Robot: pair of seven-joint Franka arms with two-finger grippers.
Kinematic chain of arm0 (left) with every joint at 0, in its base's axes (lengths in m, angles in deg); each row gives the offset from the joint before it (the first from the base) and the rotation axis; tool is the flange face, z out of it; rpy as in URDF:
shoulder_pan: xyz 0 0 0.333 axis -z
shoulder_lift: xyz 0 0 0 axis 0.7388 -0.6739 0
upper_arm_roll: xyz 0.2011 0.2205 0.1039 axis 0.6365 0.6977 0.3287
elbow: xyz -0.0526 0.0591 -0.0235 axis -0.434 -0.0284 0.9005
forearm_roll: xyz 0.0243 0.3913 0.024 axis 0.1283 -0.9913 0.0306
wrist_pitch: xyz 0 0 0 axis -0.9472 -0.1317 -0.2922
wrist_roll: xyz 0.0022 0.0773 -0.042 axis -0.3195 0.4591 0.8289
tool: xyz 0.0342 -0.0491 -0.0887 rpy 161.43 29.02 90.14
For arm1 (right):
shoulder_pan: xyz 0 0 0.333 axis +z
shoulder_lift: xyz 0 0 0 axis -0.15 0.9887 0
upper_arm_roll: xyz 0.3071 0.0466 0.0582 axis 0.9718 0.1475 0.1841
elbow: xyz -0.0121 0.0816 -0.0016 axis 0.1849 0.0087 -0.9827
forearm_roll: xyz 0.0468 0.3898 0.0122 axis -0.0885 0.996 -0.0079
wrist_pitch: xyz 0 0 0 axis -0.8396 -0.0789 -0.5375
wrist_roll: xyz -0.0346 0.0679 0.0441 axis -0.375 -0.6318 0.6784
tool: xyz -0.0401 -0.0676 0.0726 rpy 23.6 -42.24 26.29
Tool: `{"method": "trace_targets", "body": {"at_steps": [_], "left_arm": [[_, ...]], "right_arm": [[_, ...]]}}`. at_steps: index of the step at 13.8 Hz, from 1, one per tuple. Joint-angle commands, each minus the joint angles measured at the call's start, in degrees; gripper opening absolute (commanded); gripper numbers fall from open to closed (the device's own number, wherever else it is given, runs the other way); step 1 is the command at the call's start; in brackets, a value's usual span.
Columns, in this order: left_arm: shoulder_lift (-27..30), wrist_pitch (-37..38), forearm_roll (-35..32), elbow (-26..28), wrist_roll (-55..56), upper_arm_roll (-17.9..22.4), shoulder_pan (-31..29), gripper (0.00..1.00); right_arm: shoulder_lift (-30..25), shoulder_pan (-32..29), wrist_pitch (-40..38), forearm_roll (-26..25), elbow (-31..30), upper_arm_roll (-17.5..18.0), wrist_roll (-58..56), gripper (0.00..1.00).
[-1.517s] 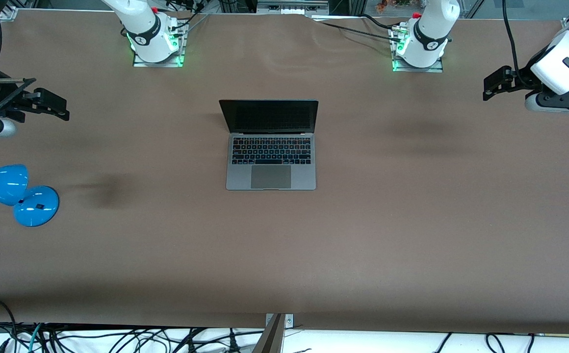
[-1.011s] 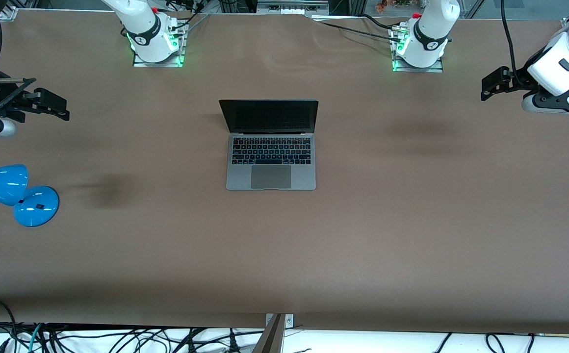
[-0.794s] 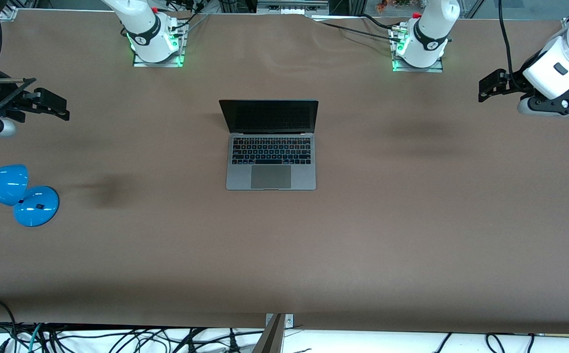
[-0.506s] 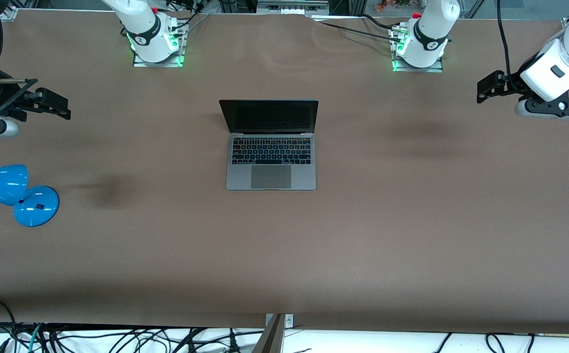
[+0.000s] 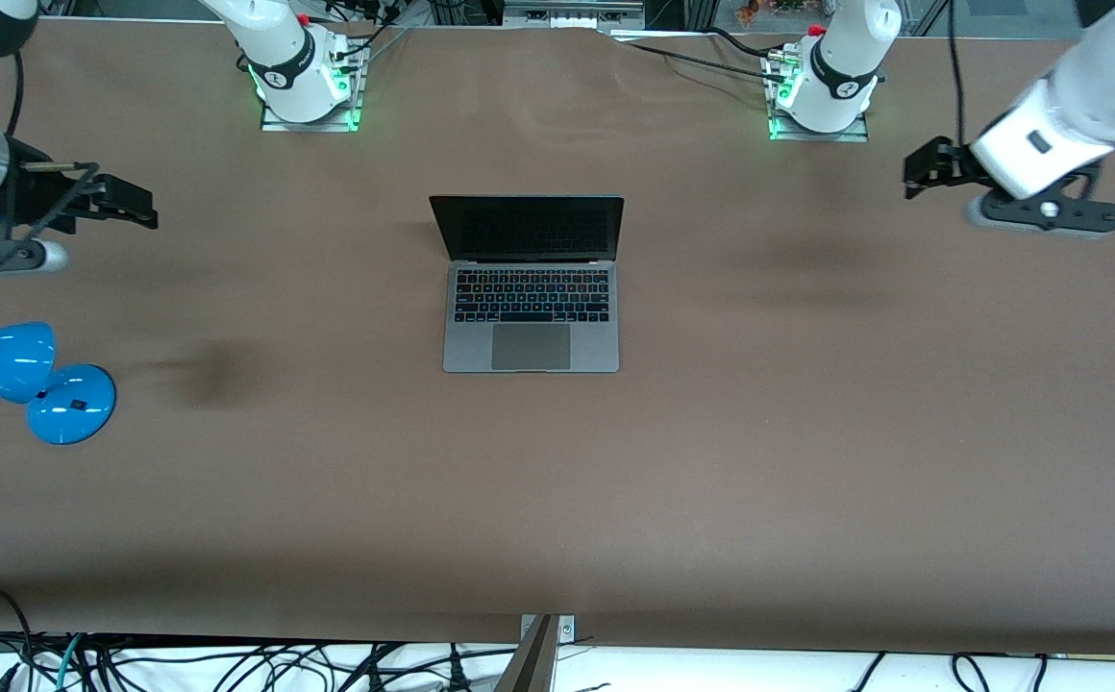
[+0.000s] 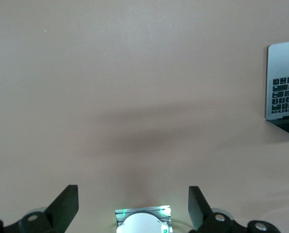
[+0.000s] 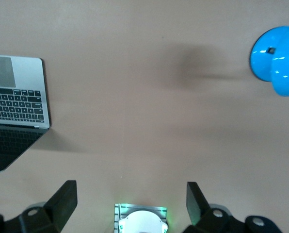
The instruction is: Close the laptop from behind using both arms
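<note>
brown table (image 5: 807, 432): one open laptop (image 5: 531, 288), one lamp (image 5: 29, 380).

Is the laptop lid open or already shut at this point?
Open. The laptop has its dark screen raised above the exposed keyboard and trackpad; neither the left gripper nor the right gripper touches it.

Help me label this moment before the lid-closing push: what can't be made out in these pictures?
- Laptop lid's back: hidden in the front view by the upright screen.
- Laptop in both wrist views: cut off by the picture edge.
- Blue desk lamp: cut off by the front view's edge, and by the right wrist view's.
- Left gripper and right gripper: only open fingertips show in wrist views.
</note>
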Motion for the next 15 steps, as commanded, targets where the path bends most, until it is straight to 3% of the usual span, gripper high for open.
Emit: {"method": "trace_targets", "body": {"at_steps": [1,6,8,11,14,15], "left_arm": [[-0.1,-0.3,2.0,0.6,8.3,-4.3,-0.1,1.0],[-4.0,-0.6,4.9,0.4,26.1,-15.3,0.1,1.0],[-5.5,-1.7,6.8,0.2,29.5,-17.0,0.2,1.0],[-9.9,-5.3,7.7,0.0,36.5,-18.2,3.9,1.0],[-13.1,-7.9,14.0,-0.1,40.3,-18.5,5.6,1.0],[-13.9,-8.2,15.2,-0.1,40.5,-18.5,6.3,1.0]], "right_arm": [[-0.9,-0.4,0.0,1.0,-1.9,2.2,-0.3,1.0],[-0.6,0.0,4.1,3.5,-5.4,10.8,0.6,1.0],[0.4,2.7,4.4,4.8,-6.2,11.3,0.9,1.0],[2.1,7.2,5.3,8.1,-6.9,11.4,15.2,0.98],[3.2,11.5,4.5,8.7,-9.3,11.5,25.2,0.75],[3.3,11.5,4.1,11.9,-10.8,11.6,25.7,0.64]]}}
